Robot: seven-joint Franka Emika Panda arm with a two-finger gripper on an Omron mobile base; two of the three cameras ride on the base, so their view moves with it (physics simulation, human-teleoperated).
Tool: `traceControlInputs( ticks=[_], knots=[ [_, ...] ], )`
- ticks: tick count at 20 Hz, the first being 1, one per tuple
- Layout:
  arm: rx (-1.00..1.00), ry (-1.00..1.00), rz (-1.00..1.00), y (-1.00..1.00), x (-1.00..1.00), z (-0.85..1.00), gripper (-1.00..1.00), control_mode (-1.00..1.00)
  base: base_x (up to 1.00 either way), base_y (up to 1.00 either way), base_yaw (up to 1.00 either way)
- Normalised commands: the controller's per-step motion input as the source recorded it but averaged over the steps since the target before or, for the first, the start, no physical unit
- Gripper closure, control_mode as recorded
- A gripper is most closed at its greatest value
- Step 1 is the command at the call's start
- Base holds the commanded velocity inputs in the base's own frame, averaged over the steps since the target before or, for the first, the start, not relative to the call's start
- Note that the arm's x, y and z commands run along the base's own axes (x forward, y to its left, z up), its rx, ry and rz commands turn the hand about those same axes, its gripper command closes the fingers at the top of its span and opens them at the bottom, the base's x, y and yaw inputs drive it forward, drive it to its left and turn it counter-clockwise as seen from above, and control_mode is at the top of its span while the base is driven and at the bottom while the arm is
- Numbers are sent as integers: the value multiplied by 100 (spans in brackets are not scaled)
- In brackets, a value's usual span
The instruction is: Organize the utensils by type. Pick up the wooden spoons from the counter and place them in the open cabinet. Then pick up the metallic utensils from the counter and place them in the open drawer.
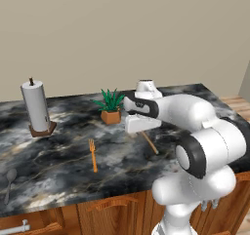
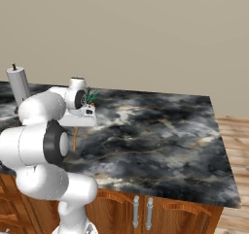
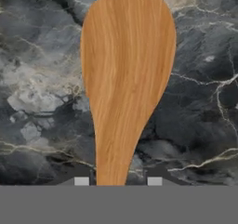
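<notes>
Since wooden pieces are due in the cabinet first, the hand (image 3: 118, 182) is seen open around the oval wooden spoon (image 3: 126, 79) on the bench (image 1: 58, 146), while the wooden fork (image 1: 93, 156) and metal spoon (image 1: 10, 180) are left lying there.

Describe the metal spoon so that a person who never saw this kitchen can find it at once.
Start at the paper-towel roll standing on the marble counter. Come toward the counter's front edge, to its far left corner: the metal spoon lies there. It is dull grey, unlike the orange wooden fork near the middle.
</notes>
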Motion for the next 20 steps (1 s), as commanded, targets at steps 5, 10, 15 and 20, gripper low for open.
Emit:
traceControlInputs(
  ticks=[5,10,15,20],
  knots=[
    [0,-5,24,0,-26,83,100,-100,0,0,0],
    [0,-11,22,-1,-35,69,100,-100,0,0,0],
    [0,-9,10,-2,-36,45,100,-100,0,0,0],
    [0,-4,0,0,-10,9,100,-100,0,0,0]
  ],
)
